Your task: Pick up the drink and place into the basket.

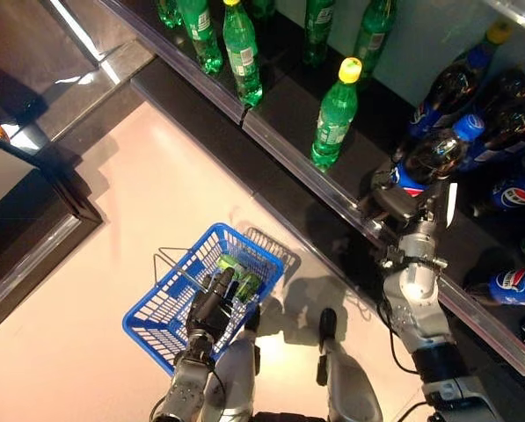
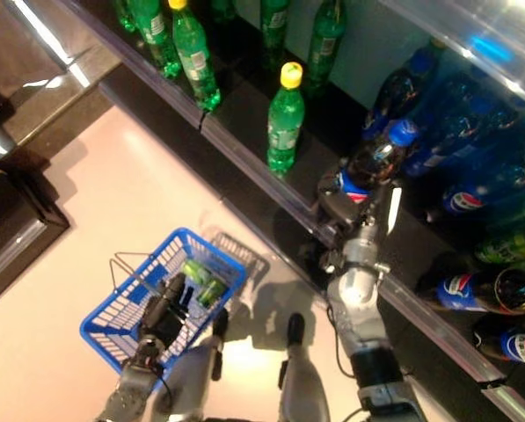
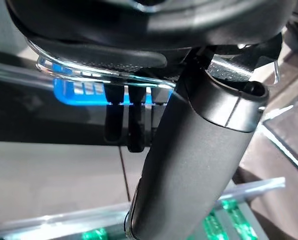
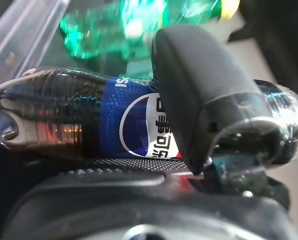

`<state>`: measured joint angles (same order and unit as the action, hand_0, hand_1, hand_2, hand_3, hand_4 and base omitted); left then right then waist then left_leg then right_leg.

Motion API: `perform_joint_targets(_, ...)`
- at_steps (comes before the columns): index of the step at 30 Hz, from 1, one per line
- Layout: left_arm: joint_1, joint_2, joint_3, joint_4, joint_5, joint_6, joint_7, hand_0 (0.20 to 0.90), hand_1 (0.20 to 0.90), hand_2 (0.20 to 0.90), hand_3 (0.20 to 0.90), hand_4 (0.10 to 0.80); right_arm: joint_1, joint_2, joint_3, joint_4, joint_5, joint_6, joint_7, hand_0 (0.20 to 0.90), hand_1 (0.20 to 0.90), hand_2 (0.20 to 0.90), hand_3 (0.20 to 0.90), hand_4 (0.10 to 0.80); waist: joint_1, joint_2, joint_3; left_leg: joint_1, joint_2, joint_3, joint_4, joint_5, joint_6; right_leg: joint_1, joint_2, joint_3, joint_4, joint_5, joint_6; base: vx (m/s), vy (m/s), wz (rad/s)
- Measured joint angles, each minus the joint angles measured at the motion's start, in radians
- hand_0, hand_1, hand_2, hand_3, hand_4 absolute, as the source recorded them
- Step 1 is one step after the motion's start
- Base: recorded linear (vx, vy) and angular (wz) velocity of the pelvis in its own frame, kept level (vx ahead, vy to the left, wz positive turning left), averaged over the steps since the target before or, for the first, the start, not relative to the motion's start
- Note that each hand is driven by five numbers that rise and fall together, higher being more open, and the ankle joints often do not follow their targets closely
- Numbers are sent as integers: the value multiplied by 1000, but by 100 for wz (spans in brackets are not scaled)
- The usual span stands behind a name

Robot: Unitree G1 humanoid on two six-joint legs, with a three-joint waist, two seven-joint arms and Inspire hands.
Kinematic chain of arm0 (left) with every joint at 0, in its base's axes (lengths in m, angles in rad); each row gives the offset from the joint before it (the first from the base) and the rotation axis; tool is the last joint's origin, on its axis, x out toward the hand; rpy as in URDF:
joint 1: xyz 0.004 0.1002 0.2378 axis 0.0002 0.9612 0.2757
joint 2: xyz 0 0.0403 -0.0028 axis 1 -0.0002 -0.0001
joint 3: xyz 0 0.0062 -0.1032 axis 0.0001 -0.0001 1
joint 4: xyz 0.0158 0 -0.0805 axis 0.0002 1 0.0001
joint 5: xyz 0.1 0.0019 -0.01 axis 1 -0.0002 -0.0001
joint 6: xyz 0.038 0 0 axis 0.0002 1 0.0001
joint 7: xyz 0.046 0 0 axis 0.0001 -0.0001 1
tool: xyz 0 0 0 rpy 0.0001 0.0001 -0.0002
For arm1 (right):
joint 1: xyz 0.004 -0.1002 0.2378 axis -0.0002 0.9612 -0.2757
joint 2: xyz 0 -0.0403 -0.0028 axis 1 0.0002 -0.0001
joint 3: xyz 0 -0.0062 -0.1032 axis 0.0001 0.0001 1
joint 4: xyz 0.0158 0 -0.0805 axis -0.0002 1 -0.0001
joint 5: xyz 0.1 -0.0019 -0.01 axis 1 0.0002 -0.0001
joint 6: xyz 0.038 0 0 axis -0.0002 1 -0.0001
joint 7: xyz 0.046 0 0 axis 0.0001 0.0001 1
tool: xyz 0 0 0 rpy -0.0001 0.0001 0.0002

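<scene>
My right hand (image 1: pixel 397 202) is at the shelf, open around a dark cola bottle (image 1: pixel 434 156) with a blue label and a blue cap. In the right wrist view my thumb (image 4: pixel 198 100) is curled across the bottle (image 4: pixel 84 120), which lies against the palm. My left hand (image 1: pixel 211 303) is shut on the thin wire handles (image 3: pixel 104 67) of the blue basket (image 1: pixel 156 308) and holds it low in front at the left, off the floor. Green drinks (image 1: pixel 238 272) lie in the basket's far end.
A dark shelf with a clear front rail (image 1: pixel 288 145) runs diagonally across the view. Green bottles (image 1: pixel 335 114) stand on it at the left and middle, and blue-labelled cola bottles (image 1: pixel 508 193) at the right. A dark fixture (image 1: pixel 33 220) stands on the pale floor at the left.
</scene>
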<state>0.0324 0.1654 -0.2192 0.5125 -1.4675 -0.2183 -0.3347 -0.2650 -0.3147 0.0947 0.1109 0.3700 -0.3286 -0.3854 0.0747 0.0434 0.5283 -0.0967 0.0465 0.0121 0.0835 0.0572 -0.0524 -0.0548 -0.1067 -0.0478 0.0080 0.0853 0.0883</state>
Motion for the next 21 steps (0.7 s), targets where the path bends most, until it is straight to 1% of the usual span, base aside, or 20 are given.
perform_joint_targets(5, 61, 2, 39, -103, 32, -5, 29, 300, 300, 300, 200, 100, 52, -7, 3, -109, 2, 7, 101, 300, 300, 300, 200, 100, 2, -27, -14, 66, 0, 0, -30, -2, -2, 57, 0, -2, -13, -7, 3, 131, 7, 0)
perform_joint_targets(8, 64, 4, 50, -155, 33, -4, 51, 300, 300, 300, 200, 100, 62, -13, 2, -171, 4, 8, 149, 300, 300, 300, 200, 100, 4, -36, -19, 91, 0, 0, -33, -7, -2, 82, -1, -3, -13, -12, 4, 124, 8, 1)
perform_joint_targets(10, 66, 8, 61, -205, 33, 10, 63, 300, 300, 300, 200, 100, 77, -16, 2, -223, 6, 10, 196, 300, 300, 300, 200, 100, 6, -43, -24, 104, 1, -2, -34, -8, -2, 97, -1, -7, -13, -16, 4, 99, 9, 3)
perform_joint_targets(13, 80, 16, 79, -246, 33, 57, 63, 300, 300, 300, 200, 100, 82, -19, 5, -257, 27, 17, 262, 300, 300, 300, 200, 100, 6, -44, -24, 141, 1, -2, -45, -9, -2, 128, -1, -8, -13, -23, 4, 51, 9, 1)
perform_joint_targets(17, 105, 45, 62, -288, 60, 112, 63, 300, 300, 300, 200, 100, 100, -35, 21, -288, 67, 52, 320, 300, 300, 300, 200, 100, 5, -44, -33, 150, 2, -9, -48, -9, -3, 141, -1, -19, -11, -27, 4, 26, 23, 6)
perform_joint_targets(21, 126, 70, 25, -304, 107, 125, 63, 300, 300, 300, 200, 100, 119, -36, 51, -293, 82, 89, 361, 300, 300, 300, 200, 100, 4, -44, -37, 150, 1, -12, -48, -9, -3, 143, -2, -23, -11, -27, 4, 14, 40, 3)
